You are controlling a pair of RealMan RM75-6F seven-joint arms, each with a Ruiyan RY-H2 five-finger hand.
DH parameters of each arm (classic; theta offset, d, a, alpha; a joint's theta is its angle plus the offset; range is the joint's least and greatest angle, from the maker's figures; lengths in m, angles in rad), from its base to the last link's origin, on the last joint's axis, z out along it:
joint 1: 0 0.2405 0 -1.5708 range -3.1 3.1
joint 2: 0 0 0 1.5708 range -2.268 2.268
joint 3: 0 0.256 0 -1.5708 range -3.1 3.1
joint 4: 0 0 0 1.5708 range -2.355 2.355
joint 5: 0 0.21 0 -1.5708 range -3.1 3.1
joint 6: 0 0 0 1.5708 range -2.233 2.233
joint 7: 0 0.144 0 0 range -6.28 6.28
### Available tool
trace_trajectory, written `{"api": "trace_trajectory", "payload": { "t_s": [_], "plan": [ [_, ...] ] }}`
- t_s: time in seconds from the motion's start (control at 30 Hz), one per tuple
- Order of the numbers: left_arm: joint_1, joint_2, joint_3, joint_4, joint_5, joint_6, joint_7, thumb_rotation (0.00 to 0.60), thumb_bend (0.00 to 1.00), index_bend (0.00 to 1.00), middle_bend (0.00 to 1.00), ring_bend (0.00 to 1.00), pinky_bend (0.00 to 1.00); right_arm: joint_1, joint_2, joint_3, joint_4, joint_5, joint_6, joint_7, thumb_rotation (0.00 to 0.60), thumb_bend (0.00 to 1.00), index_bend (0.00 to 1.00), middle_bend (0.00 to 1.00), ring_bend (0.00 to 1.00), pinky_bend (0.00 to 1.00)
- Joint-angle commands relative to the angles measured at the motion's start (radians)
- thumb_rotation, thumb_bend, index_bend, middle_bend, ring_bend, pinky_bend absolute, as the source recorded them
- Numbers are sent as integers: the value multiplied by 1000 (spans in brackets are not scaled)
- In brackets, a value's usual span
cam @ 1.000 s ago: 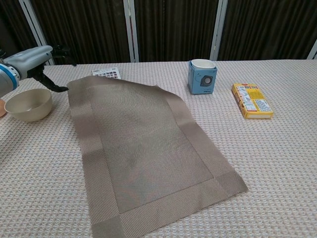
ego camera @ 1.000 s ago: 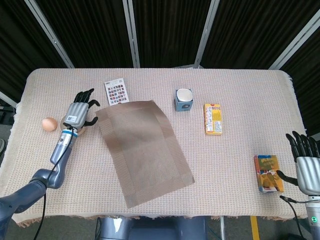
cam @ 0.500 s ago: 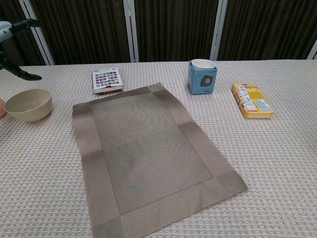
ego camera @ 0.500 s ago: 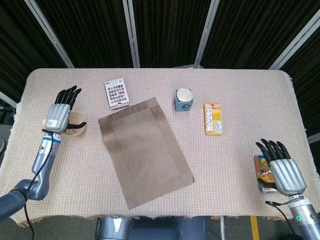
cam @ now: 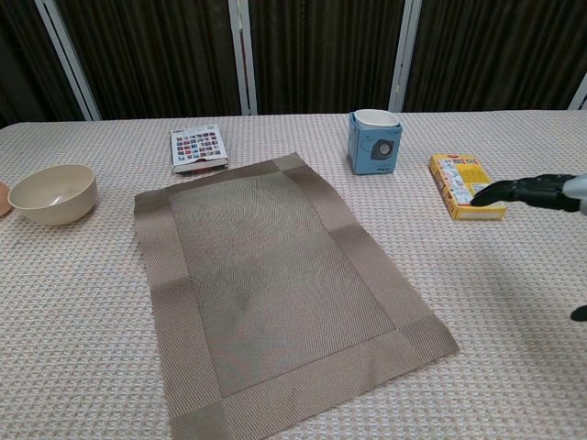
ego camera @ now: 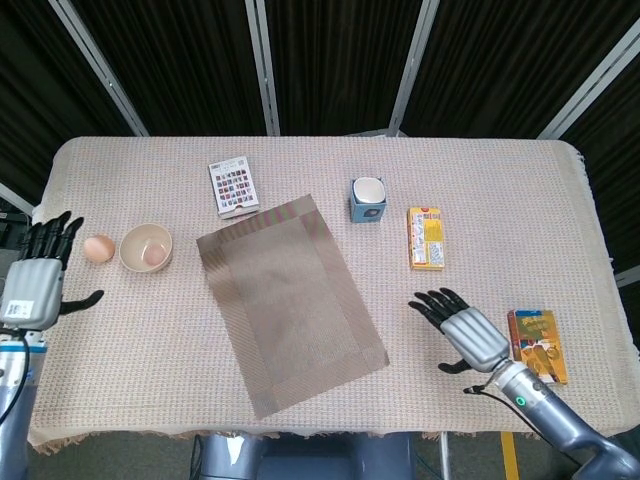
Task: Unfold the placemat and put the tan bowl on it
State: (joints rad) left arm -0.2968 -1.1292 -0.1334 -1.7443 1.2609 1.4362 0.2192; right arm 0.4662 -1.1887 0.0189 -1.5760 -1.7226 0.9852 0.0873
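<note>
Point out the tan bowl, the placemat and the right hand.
tan bowl [ego camera: 145, 248], head view, on its inner wall.
placemat [ego camera: 290, 300], head view, on its woven centre.
right hand [ego camera: 468, 335], head view, on the back of the hand.

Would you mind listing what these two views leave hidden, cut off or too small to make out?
- Left hand: absent from the chest view; in the head view the frame's left edge cuts off its arm.
- Right hand: chest view shows only fingertips at the right edge.
- Egg: a sliver at the chest view's left edge.
- Yellow box and card pack: print too small to read.
</note>
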Motion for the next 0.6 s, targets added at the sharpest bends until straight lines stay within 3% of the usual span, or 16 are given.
{"api": "trace_trajectory", "payload": {
  "t_s": [0.03, 0.23, 0.6],
  "plan": [
    [43, 38, 26, -60, -5, 48, 42, 600, 0, 0, 0, 0, 0, 38, -50, -4, 26, -33, -35, -20, 600, 0, 69, 0, 0, 0],
    [56, 53, 26, -71, -14, 51, 47, 600, 0, 0, 0, 0, 0, 89, -163, -8, 103, -69, -76, -99, 600, 0, 79, 0, 0, 0],
    [55, 54, 20, -53, -11, 28, 23, 600, 0, 0, 0, 0, 0, 114, -277, -16, 198, -67, -78, -163, 600, 0, 95, 0, 0, 0]
  ]
}}
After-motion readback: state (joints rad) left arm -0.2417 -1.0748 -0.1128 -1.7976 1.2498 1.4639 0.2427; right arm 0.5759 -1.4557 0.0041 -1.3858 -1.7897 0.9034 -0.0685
